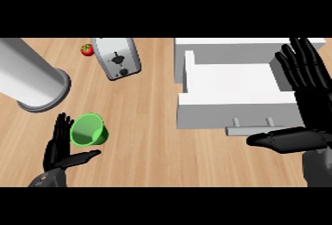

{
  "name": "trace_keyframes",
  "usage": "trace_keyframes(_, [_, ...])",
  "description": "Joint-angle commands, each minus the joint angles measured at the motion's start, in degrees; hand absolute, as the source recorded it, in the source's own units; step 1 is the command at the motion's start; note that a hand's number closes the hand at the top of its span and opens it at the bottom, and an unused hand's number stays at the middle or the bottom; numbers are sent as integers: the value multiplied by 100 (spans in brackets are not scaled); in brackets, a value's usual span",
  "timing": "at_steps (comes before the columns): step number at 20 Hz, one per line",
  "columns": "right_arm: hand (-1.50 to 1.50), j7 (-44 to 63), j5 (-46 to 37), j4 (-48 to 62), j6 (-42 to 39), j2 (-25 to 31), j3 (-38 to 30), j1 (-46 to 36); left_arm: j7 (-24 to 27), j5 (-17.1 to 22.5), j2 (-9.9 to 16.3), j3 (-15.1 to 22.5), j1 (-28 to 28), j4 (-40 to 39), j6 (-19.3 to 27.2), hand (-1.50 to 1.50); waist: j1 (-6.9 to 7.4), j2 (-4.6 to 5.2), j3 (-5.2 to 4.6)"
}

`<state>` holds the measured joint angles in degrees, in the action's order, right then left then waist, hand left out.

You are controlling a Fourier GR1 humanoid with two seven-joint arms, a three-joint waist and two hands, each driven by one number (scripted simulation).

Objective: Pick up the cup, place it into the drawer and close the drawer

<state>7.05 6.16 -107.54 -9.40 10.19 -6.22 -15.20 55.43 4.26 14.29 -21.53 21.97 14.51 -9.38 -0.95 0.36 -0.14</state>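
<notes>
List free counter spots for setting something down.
Bare wood between the green cup and the open drawer, and along the near edge. Crowded at the far left: grey cylinder, toaster, tomato.

Green cup tipped; white drawer open

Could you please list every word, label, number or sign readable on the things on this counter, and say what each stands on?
None: no readable text shows anywhere in the head view.
Cup: plain green, no print.
Toaster: dark slot and knobs only, no lettering visible.
Drawer: plain white, bare handle.
Grey cylinder: unmarked.
Tomato: no label.
</notes>
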Motion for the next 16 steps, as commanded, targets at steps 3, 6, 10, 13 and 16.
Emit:
trace_keyframes(3, [-150, 100, 156, 60, -68, 41, -64, -159, 585, -117, -33, -2, 253, -502, 86, -150, -40, 19, -8])
trace_keyframes(6, [-150, 143, 38, -227, -105, 47, 73, 48, 492, -94, -9, -20, 409, -489, 90, -150, -48, 10, -6])
trace_keyframes(10, [-150, -46, -1, -169, -156, 7, 95, 233, 405, -67, 37, -54, 578, -529, -112, -150, -105, 27, -12])
trace_keyframes(13, [-150, 85, 84, -74, -141, 132, -90, 2, 694, -123, -244, 27, 308, -587, -282, -150, -59, 24, -10])
trace_keyframes(16, [-150, -119, -53, 291, -37, 28, -46, -253, 511, -101, -90, 23, 502, -542, -778, -150, -73, 62, -21])
